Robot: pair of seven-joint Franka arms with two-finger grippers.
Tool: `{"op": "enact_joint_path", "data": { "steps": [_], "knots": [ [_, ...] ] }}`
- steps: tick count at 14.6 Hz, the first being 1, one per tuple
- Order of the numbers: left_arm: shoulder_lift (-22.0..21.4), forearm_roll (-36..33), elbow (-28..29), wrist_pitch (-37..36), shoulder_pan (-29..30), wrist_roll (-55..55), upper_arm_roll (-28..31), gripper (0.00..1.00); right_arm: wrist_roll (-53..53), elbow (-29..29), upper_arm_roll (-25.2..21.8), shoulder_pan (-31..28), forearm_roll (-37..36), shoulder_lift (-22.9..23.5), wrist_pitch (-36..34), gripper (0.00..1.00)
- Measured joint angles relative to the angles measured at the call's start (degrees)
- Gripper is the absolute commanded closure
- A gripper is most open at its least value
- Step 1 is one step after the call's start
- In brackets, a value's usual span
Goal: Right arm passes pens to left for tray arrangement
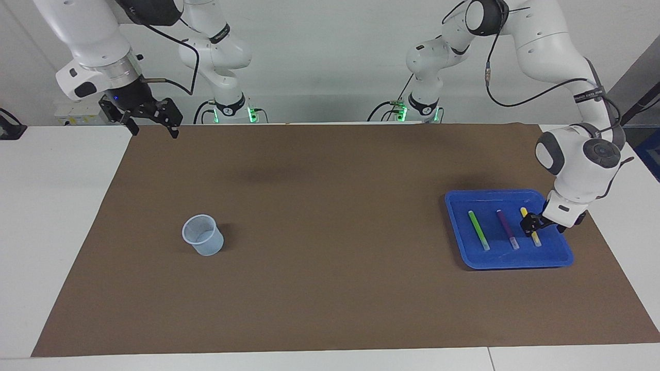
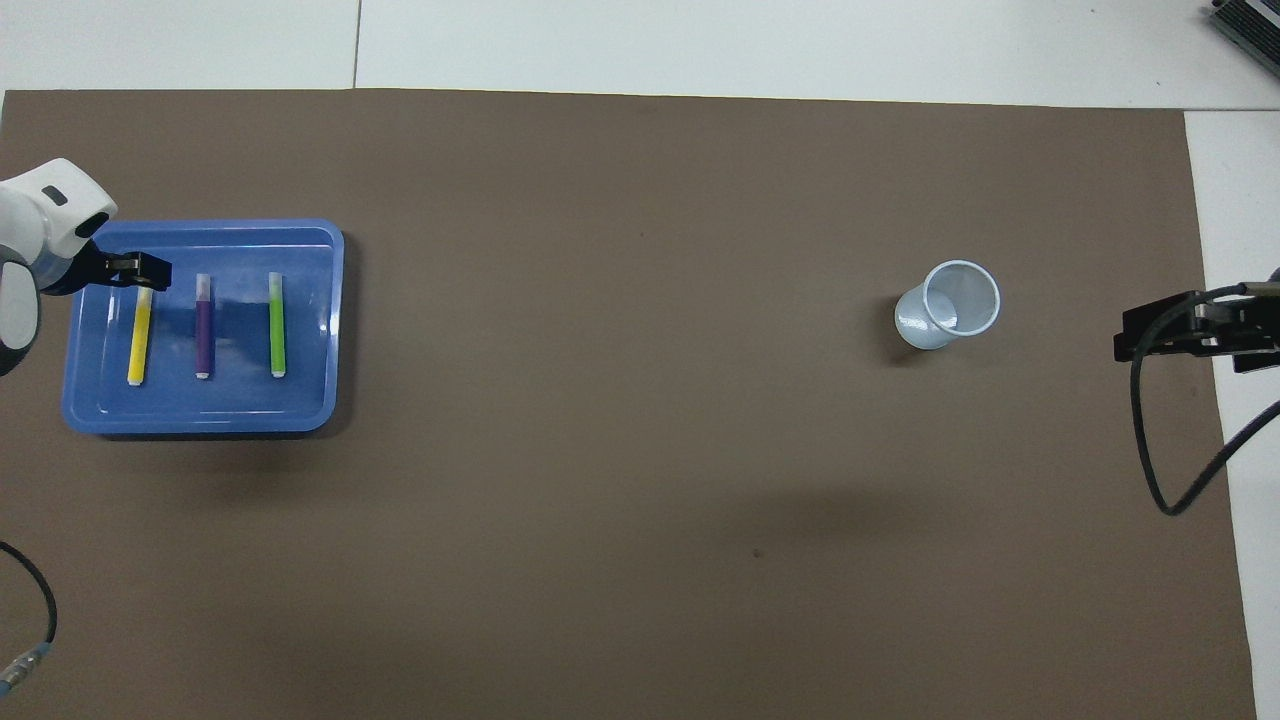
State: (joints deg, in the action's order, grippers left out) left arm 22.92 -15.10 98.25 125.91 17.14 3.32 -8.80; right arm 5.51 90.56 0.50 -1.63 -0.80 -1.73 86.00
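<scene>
here the shallow blue tray (image 1: 508, 260), glossy plastic, squarish with rounded corners and a low rim, sits on the matte brown mat (image 1: 330, 288) at the left arm's end of the table. three slim pens lie flat in the tray, side by side and apart, roughly parallel, each with a pale tip at its end farther from the robots. the green pen (image 1: 478, 230) lies on the side of the tray toward the right arm's end, the purple pen (image 1: 508, 229) lies in the middle, and the yellow pen (image 1: 531, 226) lies on the side toward the tray's outer edge. the left gripper (image 1: 532, 225), black at the end of a smooth white jointed arm, is down low in the tray right at the yellow pen; its fingers are spread off the pen, not clamped on it. well apart from the tray, toward the right arm's end, a small translucent pale cup (image 1: 203, 235), round and tapered, stands upright on the mat. the right gripper (image 1: 149, 114) waits high over the mat's edge, well away from the tray, its black fingers spread and empty.
</scene>
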Motion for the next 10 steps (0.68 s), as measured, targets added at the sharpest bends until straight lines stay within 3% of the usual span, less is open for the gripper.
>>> {"op": "enact_joint_path", "data": {
  "steps": [4, 7, 10],
  "knots": [
    [-6.91, 0.44, -0.23, -12.13, -1.77, 0.0, -0.62, 0.0, 0.0, 0.0, 0.0, 0.0, 0.0, 0.0, 0.0, 0.0],
    [-12.47, 7.6, -0.79, -21.85, -3.88, -0.32, -1.16, 0.0, 0.0, 0.0, 0.0, 0.0, 0.0, 0.0, 0.0, 0.0],
    [-17.79, 10.26, -1.83, -30.68, -4.19, -0.37, -1.29, 0.0, 0.0, 0.0, 0.0, 0.0, 0.0, 0.0, 0.0, 0.0]
  ]
}}
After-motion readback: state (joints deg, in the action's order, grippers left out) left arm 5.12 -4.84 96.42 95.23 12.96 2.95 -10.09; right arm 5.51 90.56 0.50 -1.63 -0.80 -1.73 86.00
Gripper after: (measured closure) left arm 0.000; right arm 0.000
